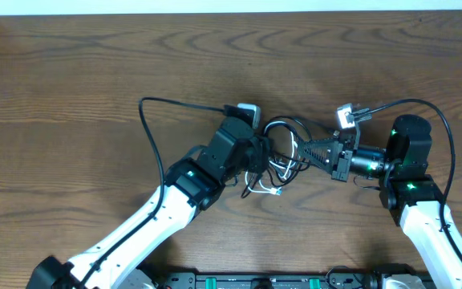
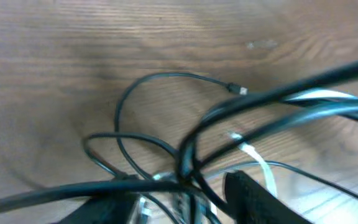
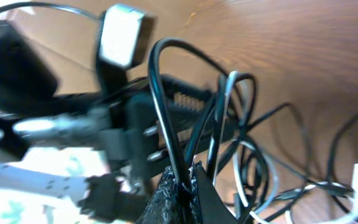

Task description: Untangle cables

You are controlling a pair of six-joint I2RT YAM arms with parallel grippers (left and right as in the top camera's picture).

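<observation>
Spreading across the overhead view is a brown wood-grain desk (image 1: pixel 95 80), with a pale strip (image 1: pixel 231 6) along its far edge and nothing more of the room in sight. The thin black and white cables (image 1: pixel 279 164), looped into one tangle, lie near the desk's middle, between the two arms. The tangle's long axis runs left to right from one claw to the other. One black loop arches toward the far edge, and the thin white cord (image 1: pixel 265 187) trails toward the near edge. The left claw (image 1: pixel 261 154) is at the tangle's left side, but its own wrist hides its tips. The right claw (image 1: pixel 297 152) points left, its fingers drawn to a point in the cords.

In the left wrist view, the desk (image 2: pixel 73 56) fills the background. The cables (image 2: pixel 185 155) cross close to the lens. Blurred dark strands run from lower left to upper right, and a small plug end (image 2: pixel 236 89) points right. Two dark fingers show at the bottom, and this claw is apart.

In the right wrist view, the right claw (image 3: pixel 184 186) is clamped together on black strands of the cables (image 3: pixel 160 93), which rise steeply from the pinch and arch over. The desk (image 3: pixel 303 50) lies behind them.
</observation>
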